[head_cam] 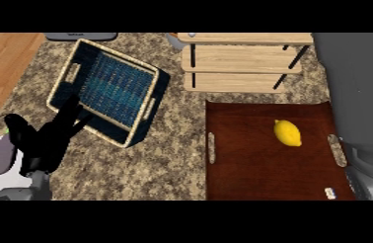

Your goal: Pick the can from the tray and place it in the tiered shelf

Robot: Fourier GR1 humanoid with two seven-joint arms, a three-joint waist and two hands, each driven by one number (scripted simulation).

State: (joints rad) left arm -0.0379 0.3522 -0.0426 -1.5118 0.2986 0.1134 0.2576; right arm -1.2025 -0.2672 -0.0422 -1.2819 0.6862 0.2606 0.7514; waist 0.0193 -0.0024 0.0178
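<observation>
A dark red-brown tray [247, 168] with pale handles lies at the right front of the counter. On it rests a yellow lemon [287, 132], and a small pale object [330, 192] sits near its front right corner; I cannot tell whether that is the can. No can shows plainly anywhere. The light wooden tiered shelf [244, 61] stands just behind the tray, its boards bare. My left hand [47, 143] is at the lower left, open, fingers straight and pointing up, holding nothing. My right hand does not show; only grey shapes [358, 168] appear at the right edge.
A wicker basket [65, 101] with a blue woven lining sits at the left, tilted, and my left hand's fingertips overlap its near corner. A grey shape [350, 79] runs along the right side. Speckled stone counter [175, 158] lies between basket and tray.
</observation>
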